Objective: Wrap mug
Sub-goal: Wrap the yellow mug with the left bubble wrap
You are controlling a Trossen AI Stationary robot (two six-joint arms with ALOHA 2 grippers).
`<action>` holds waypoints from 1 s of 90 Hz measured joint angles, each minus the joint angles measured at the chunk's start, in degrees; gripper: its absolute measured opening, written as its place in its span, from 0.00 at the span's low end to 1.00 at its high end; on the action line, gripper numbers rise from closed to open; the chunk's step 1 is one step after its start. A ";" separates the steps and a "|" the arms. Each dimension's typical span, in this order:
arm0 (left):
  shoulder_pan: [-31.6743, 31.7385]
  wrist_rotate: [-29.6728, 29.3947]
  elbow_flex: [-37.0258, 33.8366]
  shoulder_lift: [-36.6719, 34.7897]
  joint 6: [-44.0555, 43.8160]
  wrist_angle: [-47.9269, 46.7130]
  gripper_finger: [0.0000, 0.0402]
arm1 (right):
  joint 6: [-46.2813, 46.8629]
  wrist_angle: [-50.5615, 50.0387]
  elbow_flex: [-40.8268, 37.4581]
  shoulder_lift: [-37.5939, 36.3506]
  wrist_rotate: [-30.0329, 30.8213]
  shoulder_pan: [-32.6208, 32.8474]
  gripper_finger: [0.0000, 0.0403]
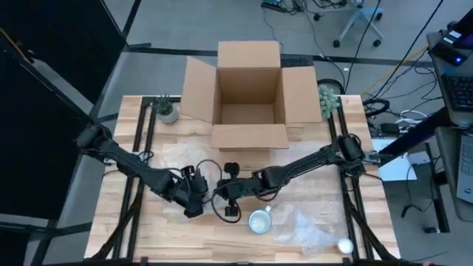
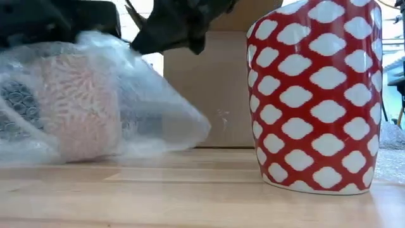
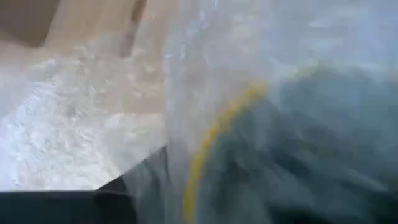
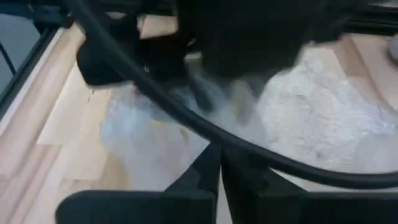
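Both our grippers meet near the middle of the table (image 1: 111,236): our left gripper (image 1: 194,201) and right gripper (image 1: 228,198) sit close together over a patch of bubble wrap (image 4: 155,134). We cannot tell whether either pair of fingers is spread or closed; the wrist views are smeared by plastic and a dark cable. Just beside them stands an upright mug (image 1: 259,221), red with white diamonds in the low view, unwrapped. More crumpled wrap (image 1: 307,229) lies near the mug. An open cardboard box (image 1: 249,96) sits behind.
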 joint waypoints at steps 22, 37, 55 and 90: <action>0.11 -0.70 0.25 3.14 0.01 0.81 0.45 | 1.58 0.24 0.02 1.96 0.11 0.22 0.00; 0.11 0.42 0.96 0.93 0.63 0.00 0.45 | 0.93 2.60 0.00 3.28 0.13 0.25 0.00; 0.11 0.39 1.35 -1.24 1.67 1.42 0.45 | 0.80 2.55 0.00 2.44 0.13 0.60 0.00; 0.57 0.34 1.37 -1.47 1.91 1.88 0.45 | 0.78 9.95 0.09 2.39 -0.09 1.57 0.00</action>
